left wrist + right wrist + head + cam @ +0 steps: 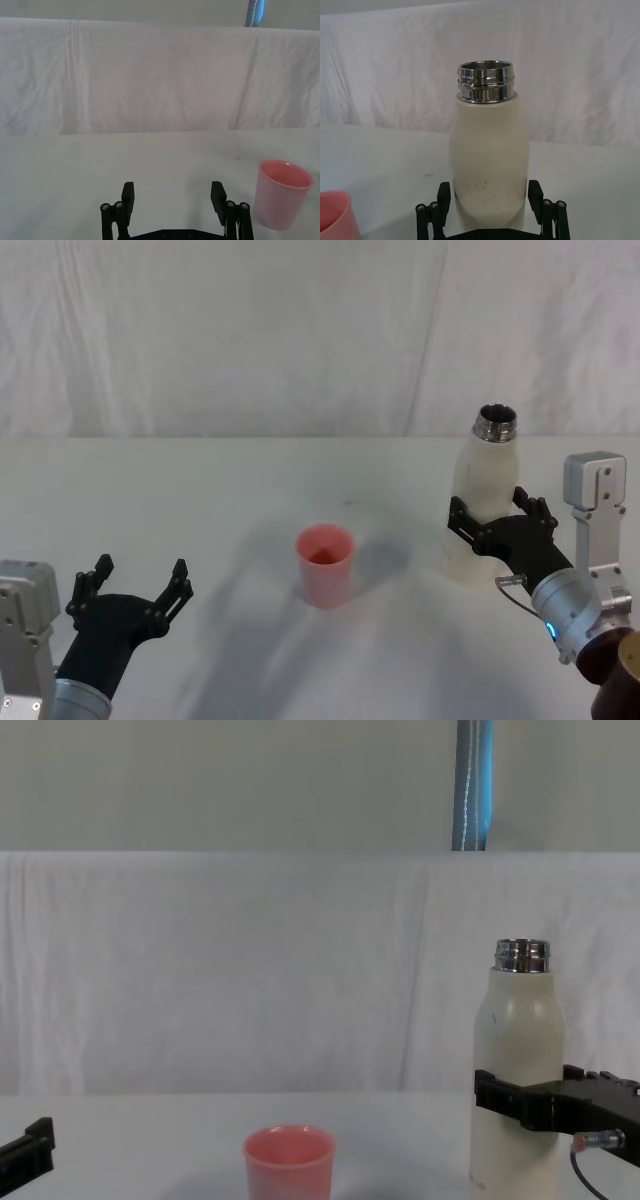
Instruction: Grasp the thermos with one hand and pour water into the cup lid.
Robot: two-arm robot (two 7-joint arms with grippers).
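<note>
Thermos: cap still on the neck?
No. In the right wrist view the thermos stands upright with its steel threaded neck bare and its mouth open, the right gripper straddling its lower body.

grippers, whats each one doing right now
Left gripper: open, holding nothing, near the table's front left.
Right gripper: fingers around the thermos, which stands upright on the table.
</note>
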